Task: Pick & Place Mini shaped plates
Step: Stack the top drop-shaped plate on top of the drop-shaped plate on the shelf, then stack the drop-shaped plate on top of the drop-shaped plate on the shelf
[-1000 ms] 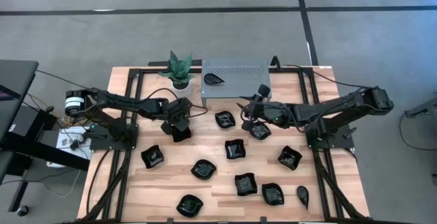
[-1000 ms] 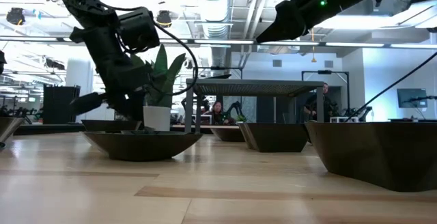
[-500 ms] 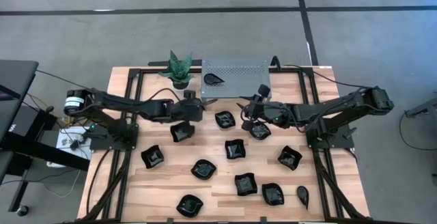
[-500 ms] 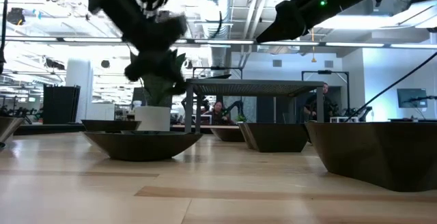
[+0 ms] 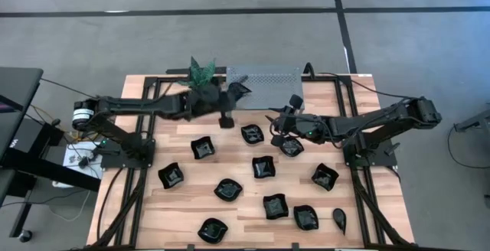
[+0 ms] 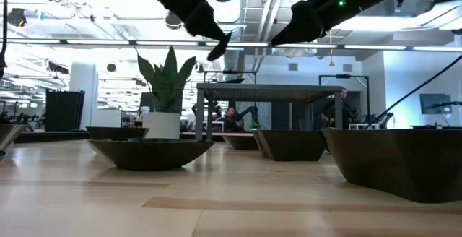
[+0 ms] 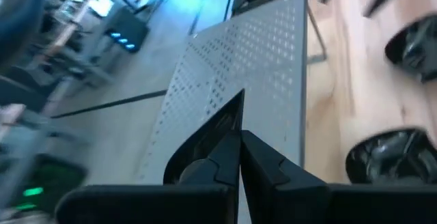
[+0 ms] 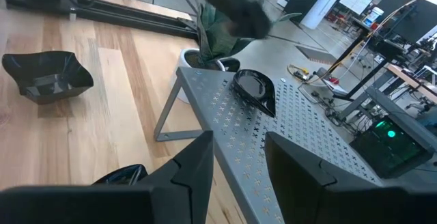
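My left gripper (image 5: 223, 107) is raised high by the near left corner of the grey perforated stand (image 5: 268, 79) and is shut on a small black plate (image 7: 207, 138). In the low view this gripper (image 6: 213, 40) hangs well above the stand's top. A drop-shaped black plate (image 5: 240, 89) lies flat on the stand. Several more black mini plates rest flat on the wooden table, the nearest to the left gripper being a pointed oval one (image 5: 203, 148). My right gripper (image 5: 280, 125) is open and hovers right of the table's middle, beside two plates (image 5: 291, 146) (image 5: 253, 134). My left gripper pinches the black plate by its rim (image 7: 229, 142) between its two fingers. The fingers slant downward in the low view. The plate is lifted clear of the table and sticks out past the fingertips as a thin dark sliver (image 6: 219, 47), standing on edge.
A potted plant (image 5: 201, 71) stands at the far edge, left of the stand and just behind my left arm. Black frame rails (image 5: 149, 128) run along both sides of the table. Plates crowd the near half. People sit in the room behind (image 6: 229, 118).
My left gripper has risen from low over the square plate left of the middle and swung toward the far edge and right, up beside the stand. It has stayed shut and carried its plate along. The square plate has stayed on the table.
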`<control>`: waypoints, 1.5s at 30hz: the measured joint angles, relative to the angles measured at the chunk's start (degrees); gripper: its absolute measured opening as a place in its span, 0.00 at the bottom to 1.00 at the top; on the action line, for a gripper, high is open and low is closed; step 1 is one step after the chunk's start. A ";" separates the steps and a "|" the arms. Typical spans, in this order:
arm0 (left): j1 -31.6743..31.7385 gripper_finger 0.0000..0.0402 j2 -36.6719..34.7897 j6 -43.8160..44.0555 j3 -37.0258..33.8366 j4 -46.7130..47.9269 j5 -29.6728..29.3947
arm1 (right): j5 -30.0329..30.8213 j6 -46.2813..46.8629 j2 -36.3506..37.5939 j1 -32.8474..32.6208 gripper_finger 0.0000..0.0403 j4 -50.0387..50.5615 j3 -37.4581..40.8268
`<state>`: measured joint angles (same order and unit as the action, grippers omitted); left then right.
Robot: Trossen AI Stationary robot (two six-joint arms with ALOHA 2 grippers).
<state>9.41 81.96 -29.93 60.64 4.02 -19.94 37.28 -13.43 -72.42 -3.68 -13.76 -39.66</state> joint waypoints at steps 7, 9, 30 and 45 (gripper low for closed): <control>8.09 0.02 4.74 3.08 -0.03 -4.09 7.51 | 0.02 0.00 0.00 0.02 0.32 -0.02 -0.02; 8.88 0.02 6.34 2.97 -0.07 -4.45 7.49 | 0.00 0.00 0.00 0.07 0.32 0.00 0.00; 8.63 0.10 10.20 -1.33 -0.39 -5.49 6.32 | 0.02 -0.02 0.00 0.07 0.32 0.00 -0.02; 0.91 0.26 1.22 -0.85 -0.35 -6.56 4.55 | 0.04 3.03 0.09 -1.15 0.32 1.28 -0.01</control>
<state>10.31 83.18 -30.78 60.29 -2.54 -15.40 37.32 -10.40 -72.33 -4.84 -12.48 -39.67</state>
